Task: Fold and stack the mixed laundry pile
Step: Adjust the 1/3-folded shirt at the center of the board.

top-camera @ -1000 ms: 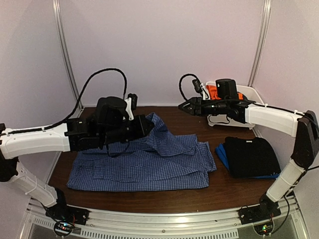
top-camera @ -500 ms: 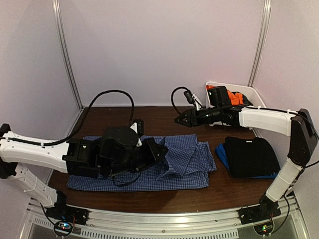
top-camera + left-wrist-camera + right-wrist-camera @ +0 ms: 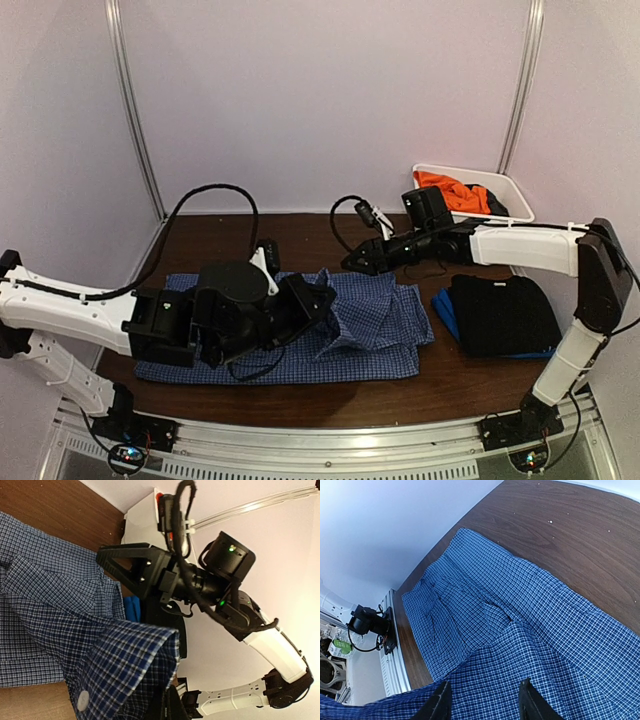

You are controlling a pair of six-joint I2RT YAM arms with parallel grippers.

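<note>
Across the middle of the frame lies the blue-and-white checked shirt; the left gripper is clamped on its raised fold, while the right gripper hovers over its upper edge, jaws apart, empty

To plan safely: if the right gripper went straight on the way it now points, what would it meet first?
Most likely the blue-and-white checked cloth shirt: in the wrist view it fills the space ahead of the right gripper. How far off is unclear.
</note>
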